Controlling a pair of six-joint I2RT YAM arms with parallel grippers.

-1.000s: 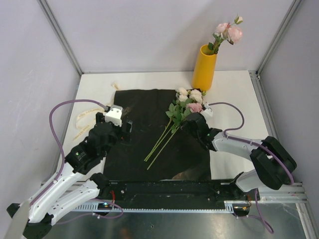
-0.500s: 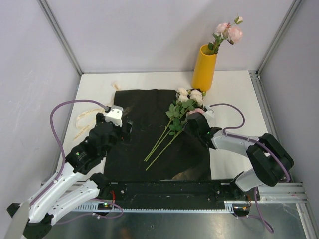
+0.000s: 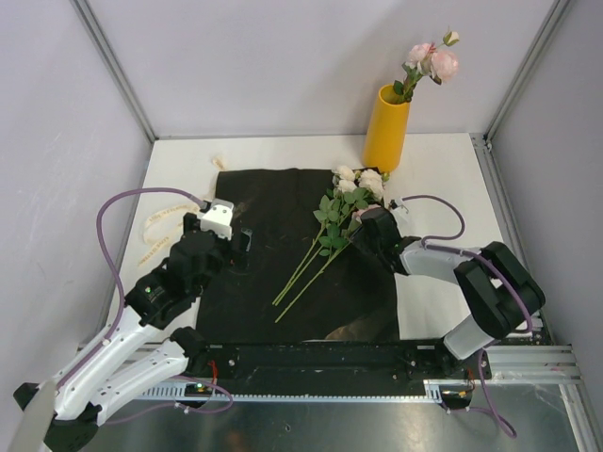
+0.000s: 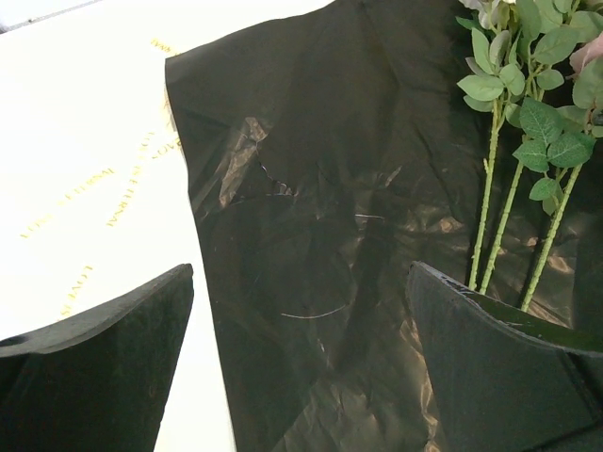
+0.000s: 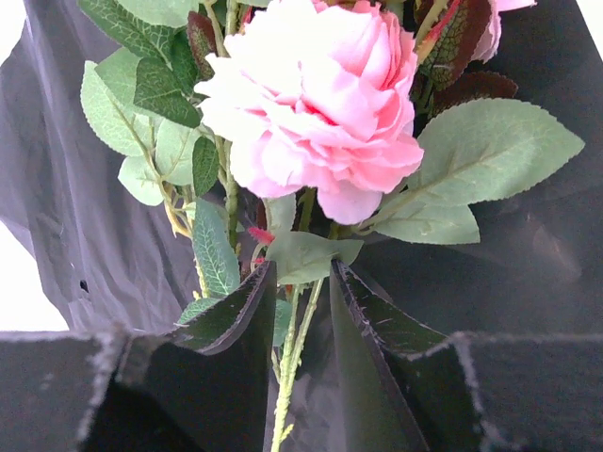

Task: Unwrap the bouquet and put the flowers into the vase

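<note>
Top view: black sheet (image 3: 273, 273) lies spread flat on the table (image 3: 433, 179). Vase (image 3: 386, 130) stands just beyond the sheet's far right corner, one pink sprig (image 3: 429, 61) in it. Flowers (image 3: 347, 209) lie on the sheet's right half, heads toward the far edge. Ribbon (image 3: 155, 235) lies off the sheet's left edge. Left gripper (image 3: 234, 241) is at that left edge. Right gripper (image 3: 366, 222) is at the flowers.

Left wrist: left gripper (image 4: 301, 273) is spread wide over the sheet, nothing between its fingers.

Right wrist: right gripper (image 5: 301, 273) is partly parted, its fingers either side of a green stem (image 5: 290, 367) below a pink rose (image 5: 320, 113), not pinching it.
</note>
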